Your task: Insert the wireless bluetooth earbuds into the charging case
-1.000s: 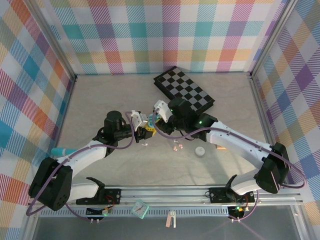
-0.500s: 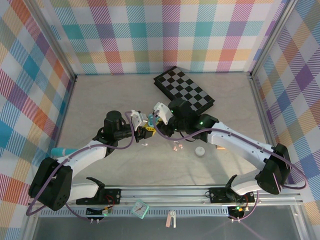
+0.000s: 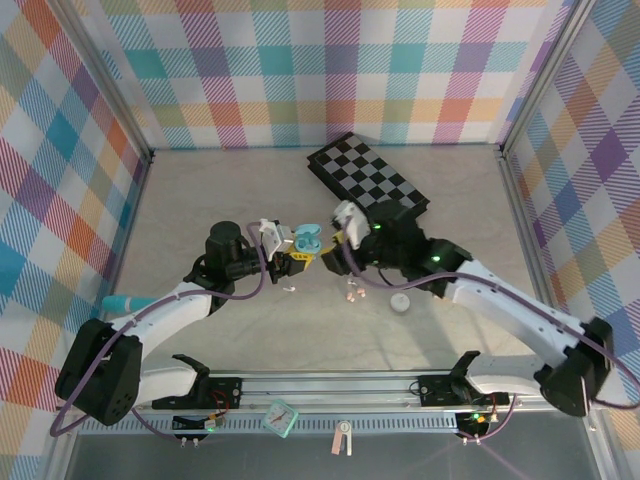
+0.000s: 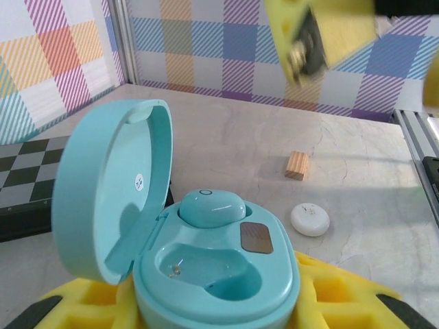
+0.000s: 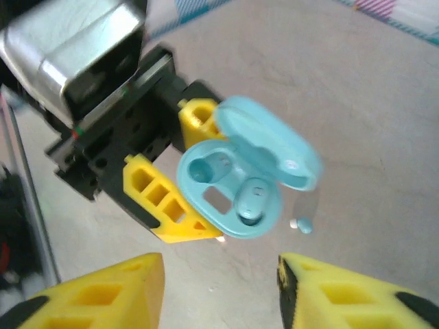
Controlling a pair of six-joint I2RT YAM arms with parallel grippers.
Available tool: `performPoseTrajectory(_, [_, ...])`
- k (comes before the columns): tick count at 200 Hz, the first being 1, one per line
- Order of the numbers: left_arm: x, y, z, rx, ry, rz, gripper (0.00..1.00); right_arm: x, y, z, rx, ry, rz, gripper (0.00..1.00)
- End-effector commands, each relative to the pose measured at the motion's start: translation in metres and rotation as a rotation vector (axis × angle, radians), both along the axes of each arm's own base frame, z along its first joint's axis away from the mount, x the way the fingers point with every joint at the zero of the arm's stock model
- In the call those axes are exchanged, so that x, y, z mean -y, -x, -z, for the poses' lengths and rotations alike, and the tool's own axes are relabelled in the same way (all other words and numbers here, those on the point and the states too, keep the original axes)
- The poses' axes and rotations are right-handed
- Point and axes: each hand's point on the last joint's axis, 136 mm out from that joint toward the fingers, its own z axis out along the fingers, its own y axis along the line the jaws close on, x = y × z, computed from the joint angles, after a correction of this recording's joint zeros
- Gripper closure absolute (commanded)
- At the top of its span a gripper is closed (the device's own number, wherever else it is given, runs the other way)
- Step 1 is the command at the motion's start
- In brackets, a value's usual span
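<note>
**Open case held up, one earbud seated**

The left gripper (image 5: 208, 175) is clamped on the teal case (image 4: 226, 281), its yellow fingers (image 5: 161, 199) pressing the case body from both sides. It holds the case above the table (image 3: 220, 190), near the middle of the workspace. The lid (image 4: 110, 192) stands swung open to one side.

Inside, a teal earbud (image 4: 208, 205) sits in the slot farther from the left wrist camera. The nearer slot (image 4: 212, 264) is bare.

The right gripper (image 5: 219, 267) hangs just beside the case and a little above it. Its yellow fingers (image 5: 110, 291) are spread apart with nothing between them.

On the table below the case lies a pale blue earbud (image 5: 302, 224). A few small pink pieces (image 3: 352, 295) lie close together in front of the right gripper. A white disc (image 3: 400, 302) is just to their right. A small wooden block (image 4: 297, 166) rests beyond the disc in the left wrist view. A chessboard (image 3: 367, 180) lies at the back of the table.
</note>
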Motion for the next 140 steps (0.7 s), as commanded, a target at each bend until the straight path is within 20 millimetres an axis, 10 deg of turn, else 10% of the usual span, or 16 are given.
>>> performPoseTrajectory(1, [-0.003,-0.001,-0.027,0.092,0.045,-0.005,0.65,0.016,-0.012,-0.023,-0.081,-0.224,0.063,0.45])
performPoseTrajectory(61, [-0.005,0.002,-0.043,0.124,0.101,-0.007,0.65,0.063,-0.078,0.046,-0.478,-0.273,0.42,0.4])
performPoseTrajectory(140, [-0.015,0.019,-0.072,0.113,0.244,-0.021,0.65,0.0,-0.113,0.159,-0.865,-0.088,0.334,0.43])
